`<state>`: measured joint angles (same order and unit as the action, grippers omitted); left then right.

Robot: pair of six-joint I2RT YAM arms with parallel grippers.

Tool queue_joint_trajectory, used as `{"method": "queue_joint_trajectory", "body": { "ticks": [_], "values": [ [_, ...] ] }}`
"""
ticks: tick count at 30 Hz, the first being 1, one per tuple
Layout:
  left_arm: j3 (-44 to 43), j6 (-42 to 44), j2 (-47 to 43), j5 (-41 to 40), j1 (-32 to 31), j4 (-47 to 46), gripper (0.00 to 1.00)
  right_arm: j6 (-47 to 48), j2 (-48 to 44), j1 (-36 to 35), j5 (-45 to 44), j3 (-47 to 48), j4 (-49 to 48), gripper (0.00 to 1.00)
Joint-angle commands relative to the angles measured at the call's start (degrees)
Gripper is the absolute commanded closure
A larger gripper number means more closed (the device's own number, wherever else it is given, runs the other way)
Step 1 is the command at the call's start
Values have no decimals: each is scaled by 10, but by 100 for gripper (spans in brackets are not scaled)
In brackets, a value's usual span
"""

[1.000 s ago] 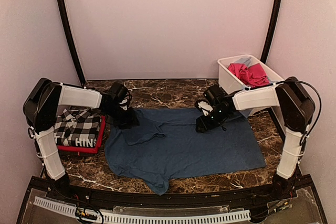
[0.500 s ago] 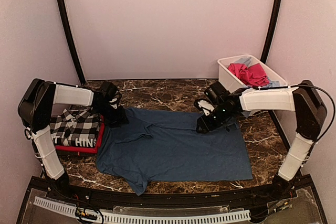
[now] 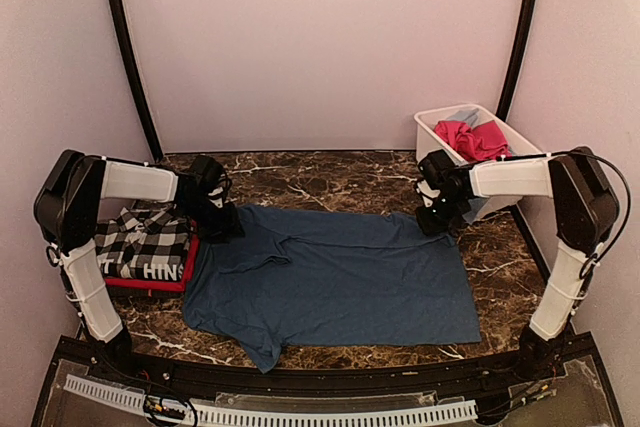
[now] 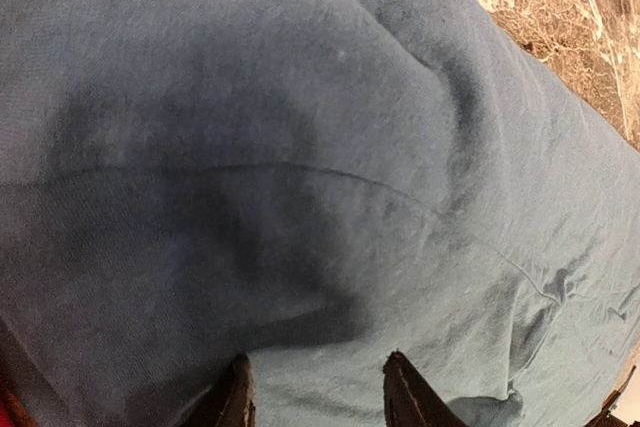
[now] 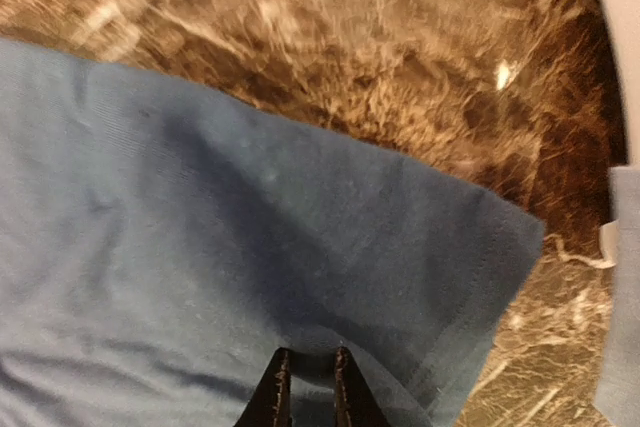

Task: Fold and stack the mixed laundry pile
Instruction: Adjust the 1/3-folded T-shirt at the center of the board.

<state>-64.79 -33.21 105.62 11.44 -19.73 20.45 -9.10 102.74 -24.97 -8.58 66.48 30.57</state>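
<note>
Checked garment (image 3: 150, 242) folded atop red tee (image 3: 150, 285), stacked; navy tee (image 3: 330, 277) flat, unfolded, beneath half-spread left gripper (image 4: 318, 392); right gripper (image 5: 308, 387) nearly closed, seemingly nipping its corner; pink pieces (image 3: 475, 139) waiting in tub (image 3: 432, 155)

Bare marble table (image 3: 320, 175) is left free across the upper middle of the top view, between the back wall and the navy blue tee (image 3: 330, 277). The upper right is blocked by the white tub (image 3: 432, 155), heaped with pink and light blue pieces (image 3: 475, 139). The left edge is taken up by the checked garment (image 3: 145, 242) stacked on the red tee (image 3: 150, 285). Narrow bare strips are left below and to the right of the spread tee.
</note>
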Motion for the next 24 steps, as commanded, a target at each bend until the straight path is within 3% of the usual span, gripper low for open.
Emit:
{"method": "queue_joint_trajectory", "body": {
  "ticks": [1,4,12,18,24],
  "values": [
    [3,10,-27,-19,4,45,56,3,31,-3,-41,-3,14,87],
    [1,13,-29,-25,4,52,56,-4,20,-4,-21,-26,24,86],
    [0,14,-35,-41,7,62,56,-50,-12,17,-82,-46,82,59],
    [-3,15,-39,-34,9,62,56,-46,-49,20,-107,-35,70,59],
    [-2,15,-38,-29,9,59,56,-21,-66,21,-115,-6,60,68]
  ]
}}
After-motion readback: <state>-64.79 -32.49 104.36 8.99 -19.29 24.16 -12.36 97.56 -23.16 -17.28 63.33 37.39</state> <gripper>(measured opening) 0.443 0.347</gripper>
